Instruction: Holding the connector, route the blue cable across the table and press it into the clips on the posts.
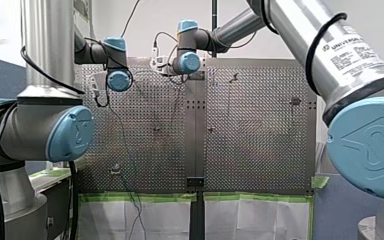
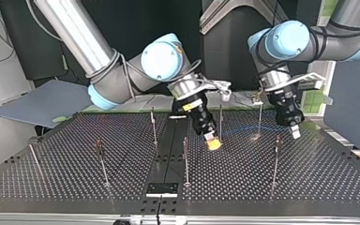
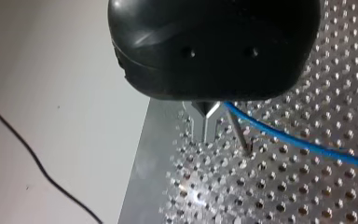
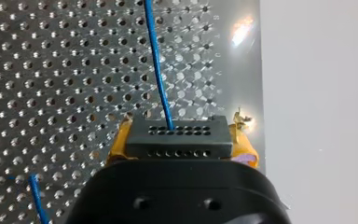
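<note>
**A:** Entry one, the surface?

**B:** Bench (image 2: 309, 178): metal plate, perforated in a regular grid, dark in the top view and glossy in the wrist views. A small black plate (image 2: 161, 190) lies at its near edge, at the top view's middle. Thin upright metal posts (image 2: 186, 159) stand well apart across it.

**A:** The room?

**B:** The front view shows a pale wall beyond the bench. Green tape (image 1: 145, 196) runs above white sheets (image 1: 145, 217) along one edge of the bench. A flat grey board (image 2: 42, 101) lies at the top view's left.

**A:** The claws?

**B:** My right claw (image 2: 212, 142): black body and yellow pads (image 4: 117, 145), clamped on the connector (image 4: 177, 135). It hangs low over the bench, near the top view's middle.

My left claw (image 3: 206, 135): rounded black body, bare metal fingers drawn together, just beside one post (image 3: 240, 135).

**A:** The task's goods?

**B:** Connector: black rectangular block with rows of small round holes in its face.

Blue cable (image 4: 157, 65): thin, smooth and round. It leaves the connector's face and runs over the perforations. It passes right by my left claw's fingers, but I cannot tell whether they pinch it.
</note>
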You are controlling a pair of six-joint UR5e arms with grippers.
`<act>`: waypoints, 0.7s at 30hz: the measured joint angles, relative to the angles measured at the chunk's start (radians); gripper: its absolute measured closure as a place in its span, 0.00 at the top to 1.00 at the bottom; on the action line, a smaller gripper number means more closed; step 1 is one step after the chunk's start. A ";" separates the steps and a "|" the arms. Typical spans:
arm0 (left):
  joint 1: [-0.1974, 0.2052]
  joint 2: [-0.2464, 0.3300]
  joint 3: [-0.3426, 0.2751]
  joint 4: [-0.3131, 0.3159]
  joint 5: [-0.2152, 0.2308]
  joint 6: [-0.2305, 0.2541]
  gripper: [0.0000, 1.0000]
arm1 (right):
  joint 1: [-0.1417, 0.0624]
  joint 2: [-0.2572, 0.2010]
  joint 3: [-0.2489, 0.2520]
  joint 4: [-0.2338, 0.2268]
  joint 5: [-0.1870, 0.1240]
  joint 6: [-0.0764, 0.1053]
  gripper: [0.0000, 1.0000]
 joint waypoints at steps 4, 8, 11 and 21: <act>0.030 -0.002 0.001 0.006 0.026 0.000 0.01 | 0.002 0.016 -0.034 0.002 -0.002 0.000 0.00; 0.062 -0.016 0.008 0.018 0.058 -0.004 0.01 | 0.001 0.027 -0.064 0.002 -0.001 0.000 0.00; 0.077 -0.037 0.018 0.022 0.086 -0.006 0.01 | -0.002 0.036 -0.079 0.002 -0.001 0.000 0.00; 0.098 -0.089 0.055 0.058 0.174 -0.027 0.01 | -0.005 0.069 -0.104 0.002 -0.001 0.001 0.00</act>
